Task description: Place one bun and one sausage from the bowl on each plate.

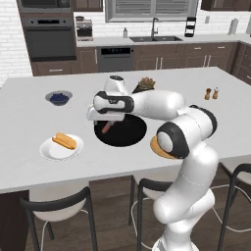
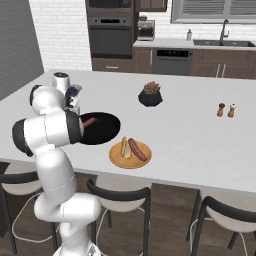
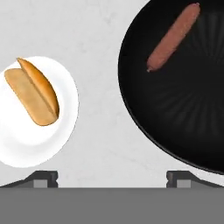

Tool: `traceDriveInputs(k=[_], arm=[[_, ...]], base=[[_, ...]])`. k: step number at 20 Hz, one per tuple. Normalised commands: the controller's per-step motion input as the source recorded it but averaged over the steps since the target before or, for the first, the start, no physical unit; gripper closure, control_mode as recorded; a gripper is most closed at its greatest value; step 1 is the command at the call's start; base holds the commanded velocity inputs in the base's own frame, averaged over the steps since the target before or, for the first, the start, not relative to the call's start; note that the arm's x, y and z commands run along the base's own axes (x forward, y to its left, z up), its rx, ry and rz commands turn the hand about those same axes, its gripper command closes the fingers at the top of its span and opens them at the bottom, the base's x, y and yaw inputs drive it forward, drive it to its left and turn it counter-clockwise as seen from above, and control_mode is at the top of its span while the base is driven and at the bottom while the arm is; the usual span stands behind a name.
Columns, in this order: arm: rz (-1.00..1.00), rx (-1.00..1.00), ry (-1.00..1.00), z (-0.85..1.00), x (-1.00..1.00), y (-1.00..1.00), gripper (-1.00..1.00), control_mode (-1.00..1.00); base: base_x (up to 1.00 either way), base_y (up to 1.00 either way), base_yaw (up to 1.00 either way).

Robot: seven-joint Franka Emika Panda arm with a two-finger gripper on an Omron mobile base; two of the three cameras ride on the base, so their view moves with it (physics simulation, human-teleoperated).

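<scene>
On the white surface [image 1: 29, 122] in front of you, listed from your left:

- White plate [image 1: 61, 147]: holds one bun [image 1: 64, 141], split along its top. No sausage on it yet.
- Black bowl [image 1: 122, 132]: just right of the white plate, with a strip of bare surface between them. One sausage [image 3: 173, 36] lies inside it, toward the rim.
- Tan plate [image 2: 130, 154]: on the far side of the bowl from the white plate, close to the bowl's edge. It holds one bun [image 2: 124, 148] and one sausage [image 2: 137, 149], side by side.
- Hand [image 3: 113, 177]: above the surface, over the gap between white plate and bowl. Its fingers [image 3: 41, 178] stand wide apart and you hold nothing.
- Also on the surface, well apart from the plates: small grey bowl of blueberries [image 1: 59, 97], potted plant [image 2: 150, 94], two shakers [image 2: 226, 110].
</scene>
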Motion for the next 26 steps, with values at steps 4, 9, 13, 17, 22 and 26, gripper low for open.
traceDriveInputs(k=[4,9,13,17,22,26], arm=[[-0.64,-0.07,0.01,-0.05,0.23,-1.0,-1.0,-1.0],[-0.25,-0.15,0.06,-0.39,0.56,-0.25,-1.0,-1.0],[-0.04,-0.01,0.03,-0.12,0.58,0.08,-1.0,-1.0],[-0.08,0.0,0.0,-0.28,0.56,0.0,-1.0,-1.0],[-0.09,0.0,0.0,-0.34,0.35,0.0,-1.0,-1.0],[-0.06,0.0,0.03,-0.46,0.12,0.0,-1.0,-1.0]], base=[[0.0,0.0,0.0],[0.0,0.0,0.0],[0.0,0.0,0.0],[0.0,0.0,0.0],[0.0,0.0,0.0],[0.0,0.0,0.0]])
